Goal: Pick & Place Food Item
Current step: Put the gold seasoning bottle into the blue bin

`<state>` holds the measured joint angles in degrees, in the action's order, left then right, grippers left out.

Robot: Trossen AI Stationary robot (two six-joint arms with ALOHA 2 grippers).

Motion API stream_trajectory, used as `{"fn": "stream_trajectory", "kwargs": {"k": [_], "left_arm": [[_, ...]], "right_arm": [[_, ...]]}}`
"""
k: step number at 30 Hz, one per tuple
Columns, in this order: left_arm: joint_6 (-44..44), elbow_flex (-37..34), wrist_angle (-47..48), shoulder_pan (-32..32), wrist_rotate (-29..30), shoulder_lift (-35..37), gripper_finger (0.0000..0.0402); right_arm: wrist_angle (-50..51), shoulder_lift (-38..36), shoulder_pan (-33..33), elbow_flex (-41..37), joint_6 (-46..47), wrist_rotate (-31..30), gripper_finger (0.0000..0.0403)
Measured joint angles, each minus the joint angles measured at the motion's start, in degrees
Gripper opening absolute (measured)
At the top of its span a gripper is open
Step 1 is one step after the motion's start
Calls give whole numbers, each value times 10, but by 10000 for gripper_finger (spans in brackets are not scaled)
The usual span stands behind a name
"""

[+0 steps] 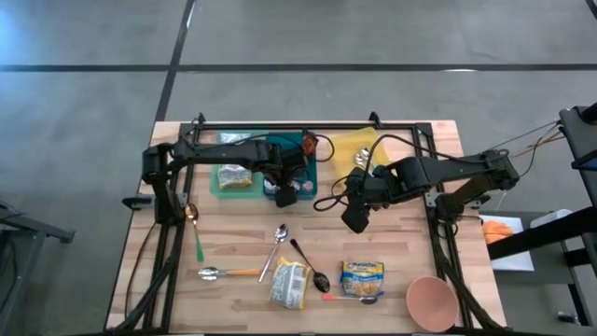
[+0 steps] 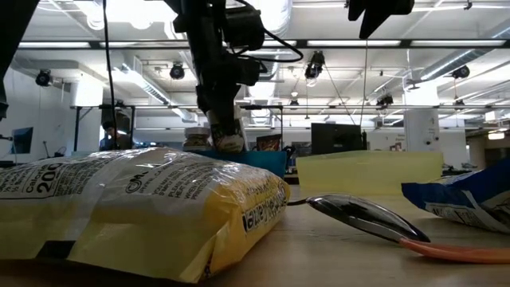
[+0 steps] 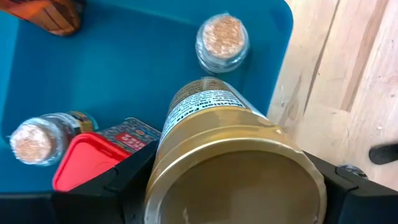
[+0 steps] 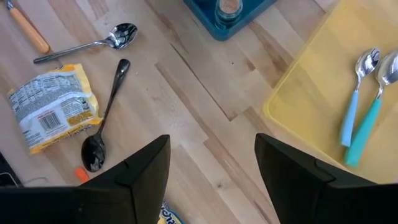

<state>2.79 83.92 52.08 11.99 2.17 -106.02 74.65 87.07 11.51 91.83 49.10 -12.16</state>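
On the near edge of the wooden table (image 1: 233,247), a yellow food packet (image 1: 289,283) lies at about 6 o'clock from the table's middle, with a blue-and-yellow packet (image 1: 362,277) just to its right and a pink bowl (image 1: 432,301) at 4 o'clock near the corner. Between and around them lie loose spoons: a black spoon (image 1: 309,265), a silver spoon (image 1: 276,246) and an orange-handled spoon (image 1: 227,273).

Farther back, the right gripper (image 4: 211,168) hangs above bare wood with its fingers spread and nothing between them.

Beyond it, at 12 o'clock, sit a teal tray (image 3: 124,81) and a yellow tray (image 4: 311,99) holding two blue-handled spoons (image 4: 367,106). The left gripper (image 3: 230,186) is over the teal tray, clamped on a gold-lidded jar (image 3: 230,162). Two cork-topped jars (image 3: 222,38) and a red-lidded container (image 3: 87,168) stand in the tray beneath.

Past the table is grey concrete floor (image 1: 326,37); the low view shows a hall with ceiling lights (image 2: 119,12) and monitors (image 2: 335,137).
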Motion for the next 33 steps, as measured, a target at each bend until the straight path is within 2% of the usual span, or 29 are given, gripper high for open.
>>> {"fn": "stream_trajectory", "kwargs": {"k": [13,22,33], "left_arm": [[-44,0,-1,1,0,-2,281],[-49,31,24,1,-4,-60,281],[-69,50,34,3,-20,-71,281]], "right_arm": [[-1,0,0,0,-11,-15,230],[-2,0,0,0,-11,-15,230],[-2,0,0,0,-22,-15,230]]}}
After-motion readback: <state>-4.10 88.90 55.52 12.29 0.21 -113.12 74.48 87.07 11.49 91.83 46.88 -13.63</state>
